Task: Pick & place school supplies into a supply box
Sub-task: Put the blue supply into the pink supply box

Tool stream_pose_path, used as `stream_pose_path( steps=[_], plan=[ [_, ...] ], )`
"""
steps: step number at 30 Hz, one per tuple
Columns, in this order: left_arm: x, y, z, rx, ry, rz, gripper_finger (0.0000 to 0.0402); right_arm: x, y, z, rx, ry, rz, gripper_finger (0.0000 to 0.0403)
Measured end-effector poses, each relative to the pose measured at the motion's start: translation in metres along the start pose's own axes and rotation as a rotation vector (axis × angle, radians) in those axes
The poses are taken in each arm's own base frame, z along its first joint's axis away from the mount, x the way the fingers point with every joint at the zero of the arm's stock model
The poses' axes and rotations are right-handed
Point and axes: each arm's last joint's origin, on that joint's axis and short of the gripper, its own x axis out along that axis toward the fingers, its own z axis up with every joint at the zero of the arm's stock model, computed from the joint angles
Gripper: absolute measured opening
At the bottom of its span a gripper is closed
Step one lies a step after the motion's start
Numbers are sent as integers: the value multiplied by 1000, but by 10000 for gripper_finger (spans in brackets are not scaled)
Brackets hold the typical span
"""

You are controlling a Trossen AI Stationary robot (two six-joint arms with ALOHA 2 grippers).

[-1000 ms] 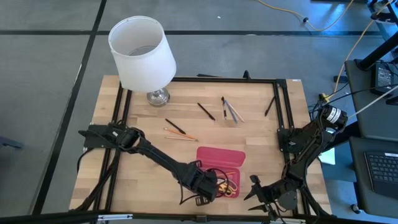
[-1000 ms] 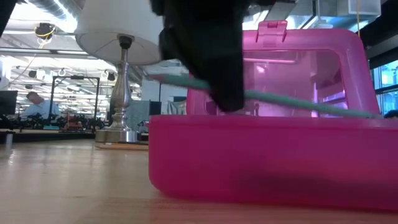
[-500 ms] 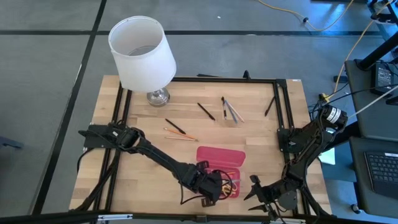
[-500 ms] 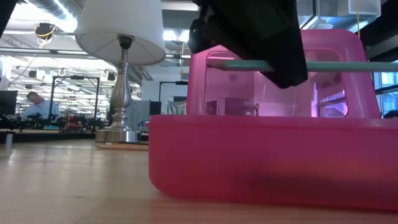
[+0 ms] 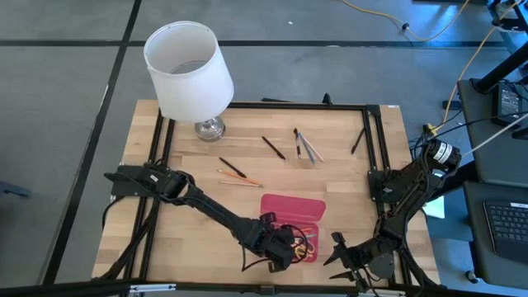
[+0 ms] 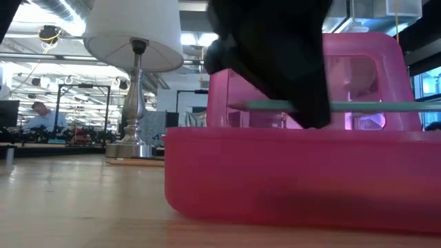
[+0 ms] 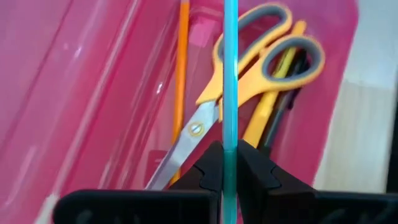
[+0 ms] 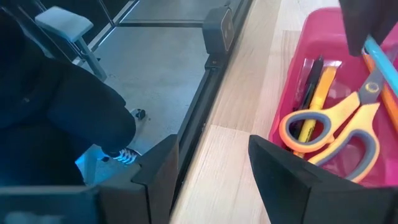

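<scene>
Over the box [image 5: 293, 208], left tool [image 7: 225, 163] grips a teal pen [image 7: 231, 74]; scissors [image 7: 249, 74] already inside. Six-odd pencils [image 5: 307, 147] remain on counter [image 5: 148, 214]. Right tool [image 8: 214, 168] idles released, near edge.

I see a light wooden tabletop [image 5: 190, 173] with a black frame around its edges. A lamp [image 5: 191, 74] with a white shade stands on it at the far left corner. The pink supply box [image 5: 292, 216] lies open on the near middle part. A black pen [image 5: 274, 148] lies near the far middle. Just beside it, to the right, a few thin pens [image 5: 306, 146] lie close together. Another dark pen [image 5: 357, 141] lies by the right frame rail. Left of the middle, a black pencil [image 5: 233, 168] lies near an orange pencil [image 5: 239, 179].
</scene>
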Motion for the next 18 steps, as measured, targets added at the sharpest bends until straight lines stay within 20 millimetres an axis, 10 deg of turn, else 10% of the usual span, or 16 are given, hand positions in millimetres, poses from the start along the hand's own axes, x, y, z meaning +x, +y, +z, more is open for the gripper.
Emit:
stream_pose_path(
  steps=[18],
  plan=[
    [17,0,-8,8,30,36,44,0,-1,-1,22,16,0,198]
  ],
)
